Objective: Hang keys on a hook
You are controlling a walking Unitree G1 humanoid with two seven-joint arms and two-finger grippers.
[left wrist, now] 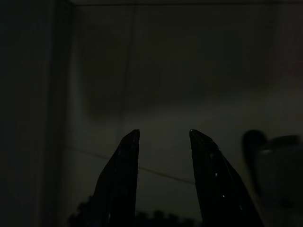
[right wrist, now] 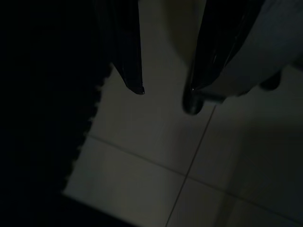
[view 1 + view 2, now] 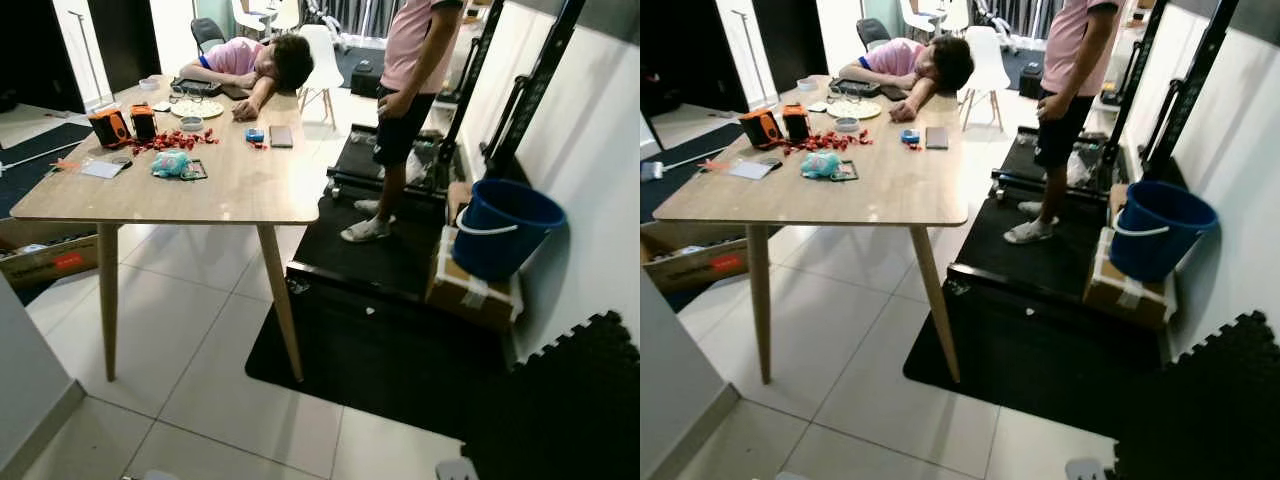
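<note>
1. Left eye view: a wooden table [image 3: 230,190] stands ahead on the tile floor [image 3: 210,360]. A small teal-and-dark bundle [image 3: 176,165], likely the keys, lies near the middle of the table's width, well back from the near edge. I cannot make out a ring or blades at this size. Red scraps [image 3: 172,140] and two orange devices [image 3: 122,125] sit behind it. One person slumps over the far end; another stands on the treadmill [image 3: 385,235] beyond the table's right edge. No hook is visible.
2. Right eye view: same layout. A blue bucket [image 3: 1160,228] rests on a cardboard box [image 3: 1127,292] by the wall.
3. Left wrist view: very dark. The left gripper [image 1: 163,142] hangs over the floor, fingers apart and empty.
4. Right wrist view: dim. The right gripper [image 2: 165,87] hangs above the tiles beside a foam mat's toothed edge [image 2: 85,137], fingers apart, holding nothing.
5. Judgement: this looks like the approach stage, with nothing picked up. The next move calls for walking to the table's near edge and reaching for the bundle, then finding a hook.
</note>
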